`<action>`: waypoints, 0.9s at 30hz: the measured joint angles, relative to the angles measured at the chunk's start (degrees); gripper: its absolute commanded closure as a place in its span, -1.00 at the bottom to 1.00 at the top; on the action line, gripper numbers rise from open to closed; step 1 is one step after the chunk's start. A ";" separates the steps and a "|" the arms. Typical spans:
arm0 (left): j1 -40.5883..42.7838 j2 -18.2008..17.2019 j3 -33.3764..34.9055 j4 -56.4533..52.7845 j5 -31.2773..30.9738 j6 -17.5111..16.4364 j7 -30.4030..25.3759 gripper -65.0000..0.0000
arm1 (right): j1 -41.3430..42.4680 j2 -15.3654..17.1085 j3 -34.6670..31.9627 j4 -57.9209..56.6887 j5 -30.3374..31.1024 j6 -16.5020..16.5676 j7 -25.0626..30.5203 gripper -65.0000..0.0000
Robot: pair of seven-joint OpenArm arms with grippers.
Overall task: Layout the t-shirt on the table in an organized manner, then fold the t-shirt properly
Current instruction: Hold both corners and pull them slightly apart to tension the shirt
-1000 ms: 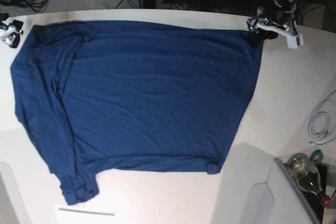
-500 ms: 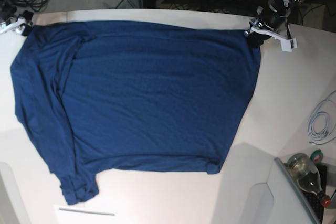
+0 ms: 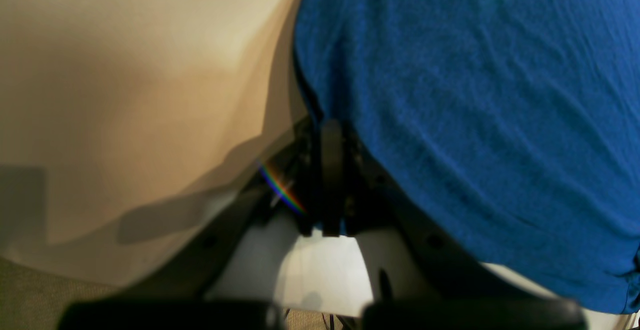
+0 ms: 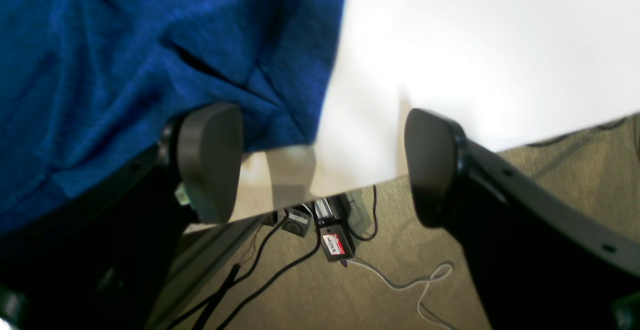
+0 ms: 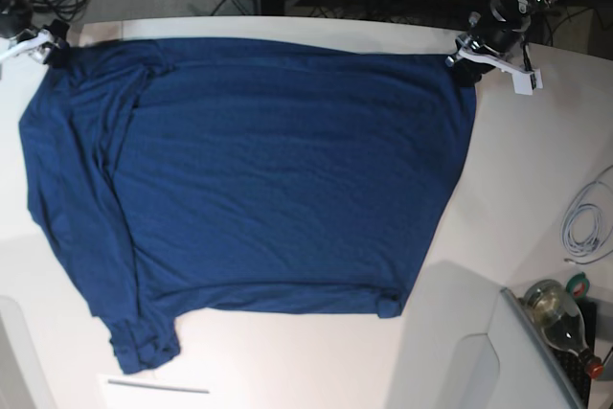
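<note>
Nowhere legible writing: left gripper pinches the plain t-shirt corner, right gripper gapes apart.

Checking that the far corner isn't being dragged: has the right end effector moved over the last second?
Yes. In the base view the right end effector has shifted up and right along the table's far edge, onto the t-shirt's corner.

Overhead base; close, perhaps tilted wrists
</note>
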 measured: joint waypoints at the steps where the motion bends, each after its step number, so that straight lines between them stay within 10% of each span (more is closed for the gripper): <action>1: 0.00 0.00 0.00 0.00 0.00 0.00 0.00 1.00 | 0.00 0.00 0.00 0.00 0.00 0.00 0.02 -0.42; 11: 0.15 -0.11 0.00 0.02 -0.02 -0.02 0.00 1.00 | 1.68 1.14 0.02 -6.19 2.08 0.24 -0.02 -0.39; 27: 0.31 -0.13 0.00 0.07 -0.02 -0.02 0.00 1.00 | 2.23 2.03 -2.47 -6.88 1.84 0.26 -3.82 0.78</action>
